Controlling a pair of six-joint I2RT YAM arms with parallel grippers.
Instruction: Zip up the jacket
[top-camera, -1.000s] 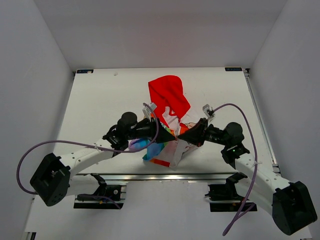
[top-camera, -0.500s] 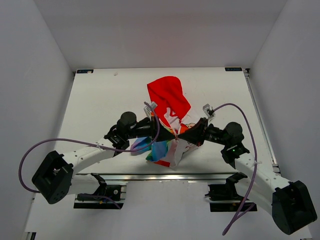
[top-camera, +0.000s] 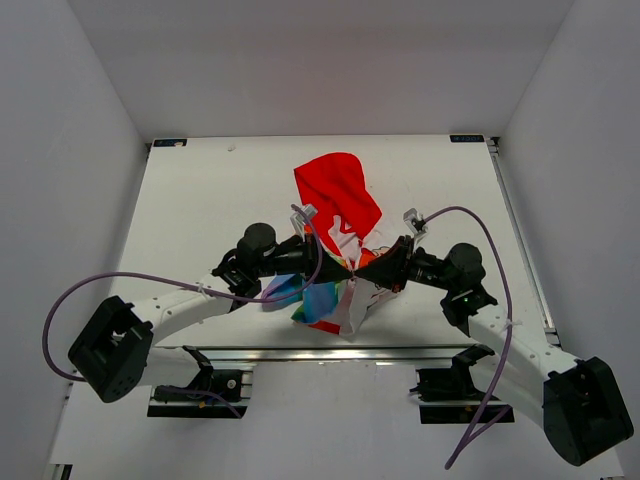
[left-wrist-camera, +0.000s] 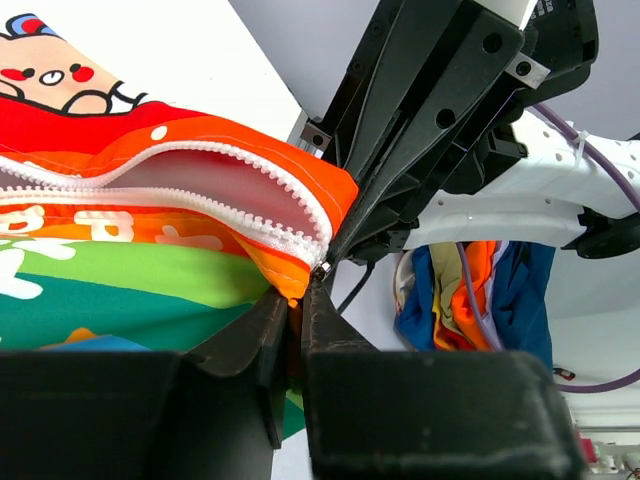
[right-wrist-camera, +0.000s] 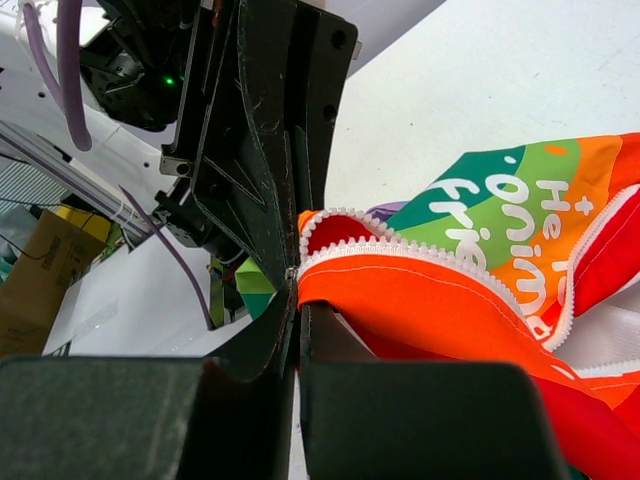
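Top view, jacket: your jacket (top-camera: 322, 300) lies on the white table (top-camera: 200, 200), centred left to right and closer to the far edge than the near one.
Top view, hood: the red hood (top-camera: 336, 192) spreads toward the far side, and the rainbow front is bunched up between the two arms.
Top view, left gripper: your left gripper (top-camera: 346, 268) comes in from the left, tip right at the middle of that bunched front.
Top view, right gripper: your right gripper (top-camera: 364, 268) comes in from the right, nose to nose with the left one, tips just about touching.
Left wrist, grip: your left fingers are pressed almost together, pinching the jacket's orange corner just under the end of the zipper (left-wrist-camera: 250, 215).
Left wrist, zipper: two rows of white teeth run off to the left and gape apart, with pale lining between them. They meet only at the corner by your fingertips.
Left wrist, opposite side: the right gripper's black fingers stand just beyond that corner, against the fabric's edge.
Right wrist, grip: your right fingers are pressed tight together, nipping the orange edge where the teeth end.
Right wrist, zipper: the two rows curl apart to the right, unjoined, with white lettering on green and orange stripes beyond.
Right wrist, opposite side: the left gripper's black fingers stand straight across, meeting yours at the same corner.
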